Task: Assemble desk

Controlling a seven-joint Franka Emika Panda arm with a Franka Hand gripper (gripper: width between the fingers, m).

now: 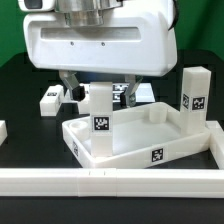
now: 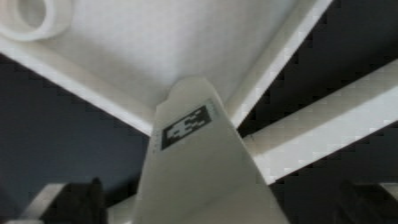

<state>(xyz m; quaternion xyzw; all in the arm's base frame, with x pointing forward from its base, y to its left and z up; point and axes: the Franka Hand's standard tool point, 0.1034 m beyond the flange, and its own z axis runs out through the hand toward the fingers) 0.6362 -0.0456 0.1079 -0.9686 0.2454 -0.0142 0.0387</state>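
Observation:
The desk top (image 1: pixel 150 148), a white tray with a raised rim, lies on the black table. One white square leg (image 1: pixel 101 112) with a tag stands upright in its corner on the exterior view's left. My gripper (image 1: pixel 100 92) hangs over that leg, open, a dark finger (image 1: pixel 70 84) on either side and a gap showing. In the wrist view the leg (image 2: pixel 192 150) runs up to the desk top (image 2: pixel 160 55), and my gripper (image 2: pixel 210 212) straddles its near end. A second tagged leg (image 1: pixel 193 95) stands upright at the exterior view's right.
Another white leg (image 1: pixel 50 100) lies flat on the table at the exterior view's left. A long white rail (image 1: pixel 110 181) runs along the front edge. The arm's big white housing (image 1: pixel 100 40) hides only part of the area behind the tray.

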